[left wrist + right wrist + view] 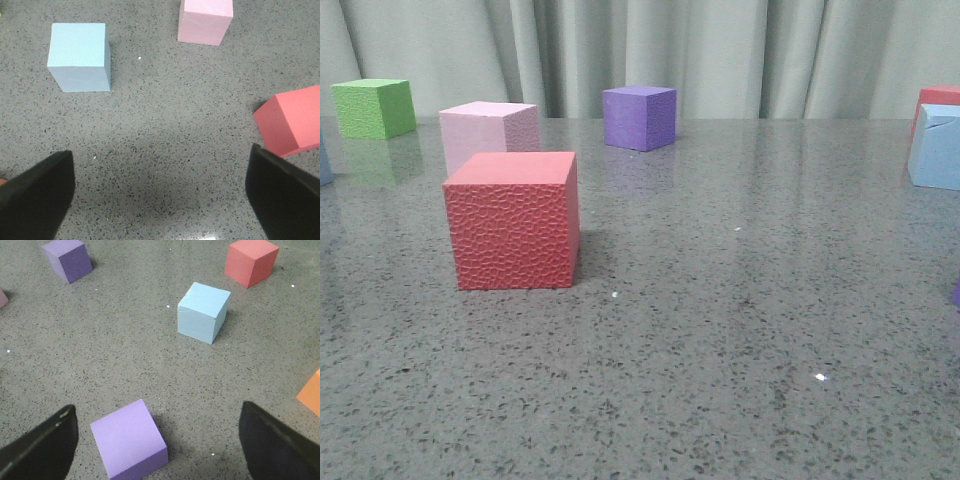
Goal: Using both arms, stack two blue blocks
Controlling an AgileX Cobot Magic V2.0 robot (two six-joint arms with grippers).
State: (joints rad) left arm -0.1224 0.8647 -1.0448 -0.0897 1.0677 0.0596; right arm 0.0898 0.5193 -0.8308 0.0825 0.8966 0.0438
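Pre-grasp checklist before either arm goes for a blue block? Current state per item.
1. Left gripper jaws open, nothing held: ok.
2. Right gripper jaws open, nothing held: ok.
3. Left target, blue block, in left wrist view, upright, nothing touching it: ok. The pink cube and red cube stand apart from it.
4. Right target, cracked blue block, in right wrist view, standing clear: ok.
5. Right approach path: not ok. A light purple cube sits nearer the jaws than the block.
6. Both blue blocks in front view: ok. Both show, each cut by a side edge.
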